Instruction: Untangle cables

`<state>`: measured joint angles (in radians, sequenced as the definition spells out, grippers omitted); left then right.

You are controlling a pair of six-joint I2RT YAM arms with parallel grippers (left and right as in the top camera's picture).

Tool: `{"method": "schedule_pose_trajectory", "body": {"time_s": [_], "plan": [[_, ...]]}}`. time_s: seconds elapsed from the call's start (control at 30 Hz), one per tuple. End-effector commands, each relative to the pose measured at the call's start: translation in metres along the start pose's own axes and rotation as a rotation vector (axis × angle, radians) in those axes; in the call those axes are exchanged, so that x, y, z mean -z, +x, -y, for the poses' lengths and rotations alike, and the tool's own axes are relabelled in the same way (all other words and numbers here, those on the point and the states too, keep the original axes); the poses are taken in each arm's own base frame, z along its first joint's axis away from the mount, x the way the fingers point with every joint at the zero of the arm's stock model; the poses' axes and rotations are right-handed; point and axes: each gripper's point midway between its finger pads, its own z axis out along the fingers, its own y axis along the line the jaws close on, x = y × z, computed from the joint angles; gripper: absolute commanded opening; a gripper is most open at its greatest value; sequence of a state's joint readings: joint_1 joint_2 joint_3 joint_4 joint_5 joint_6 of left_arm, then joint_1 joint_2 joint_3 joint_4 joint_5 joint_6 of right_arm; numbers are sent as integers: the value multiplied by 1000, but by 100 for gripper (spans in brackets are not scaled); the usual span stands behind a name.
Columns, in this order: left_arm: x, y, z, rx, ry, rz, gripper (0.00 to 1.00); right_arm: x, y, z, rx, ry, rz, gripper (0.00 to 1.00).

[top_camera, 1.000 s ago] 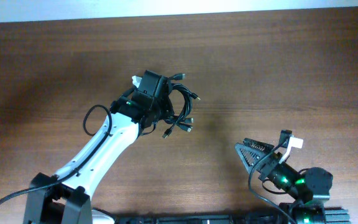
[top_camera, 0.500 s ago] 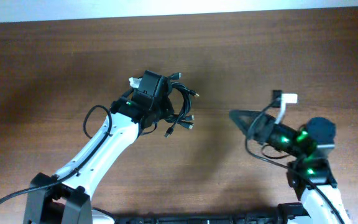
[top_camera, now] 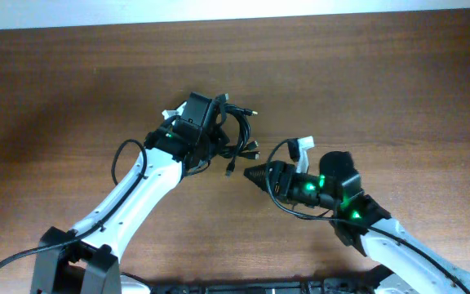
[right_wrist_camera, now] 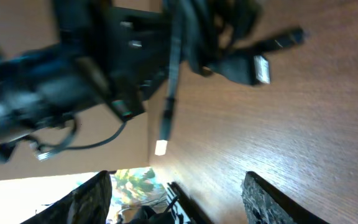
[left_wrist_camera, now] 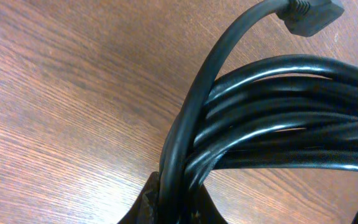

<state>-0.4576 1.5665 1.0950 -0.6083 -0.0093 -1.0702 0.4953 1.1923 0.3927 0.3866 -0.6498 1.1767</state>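
From overhead you can't see the fingers of the left gripper [top_camera: 217, 137]; wrist [top_camera: 194, 114] and cables [top_camera: 241, 135] cover them, and the plugs [top_camera: 229, 171] are too small to tell apart. Your left wrist view crops the cables right and below. Your right wrist view is smeared, finger ends in view at the bottom.

Arms face each other
My left gripper [top_camera: 215, 131] is clamped tight; my right gripper [right_wrist_camera: 178, 186] points at it, fingers spread

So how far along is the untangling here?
Done: nothing separated; the cables form one bundle. In hand: the left gripper clamps it, and the right gripper is open beside a dangling plug. Left: pulling every cable free.
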Motion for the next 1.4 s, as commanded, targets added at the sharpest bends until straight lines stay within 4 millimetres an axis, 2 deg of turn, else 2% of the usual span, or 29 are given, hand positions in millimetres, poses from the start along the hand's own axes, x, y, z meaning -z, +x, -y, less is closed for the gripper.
{"method": "schedule_pose_trajectory", "body": {"time_s": [0.0,0.1,0.37,0.43,0.5,0.53,0.63,0.73,0.83,0.93,1.03,1.23,1.37], "plan": [[9,-1,8,71,38,-4,0,-11,-3,-2,-34,-5,26,60],[9,2,9,66,39,-7,0,-19,-3,-20,3,-82,33,58],[10,23,19,43,47,-25,0,-29,6,-15,-2,-62,24,34],[10,23,19,30,37,-4,0,-29,6,-15,-2,-62,23,22],[10,22,14,26,13,14,0,-29,6,-15,-1,-62,23,6],[10,21,12,23,1,18,0,-29,6,-15,-1,-61,24,4],[10,17,2,5,-44,45,0,-29,6,-15,7,-61,23,4],[10,17,0,-197,-57,45,0,-27,6,-17,47,-66,26,4],[10,21,2,-509,-47,16,0,-23,5,-27,102,-88,38,4],[10,25,3,-644,-36,-9,0,-17,1,-23,113,-53,47,4],[10,35,7,-739,10,-55,0,-8,-10,-14,102,2,70,4],[13,59,18,-856,136,-161,0,5,-37,-14,93,15,144,4],[18,76,27,-863,224,-232,0,7,-45,-12,88,28,180,4]]}}
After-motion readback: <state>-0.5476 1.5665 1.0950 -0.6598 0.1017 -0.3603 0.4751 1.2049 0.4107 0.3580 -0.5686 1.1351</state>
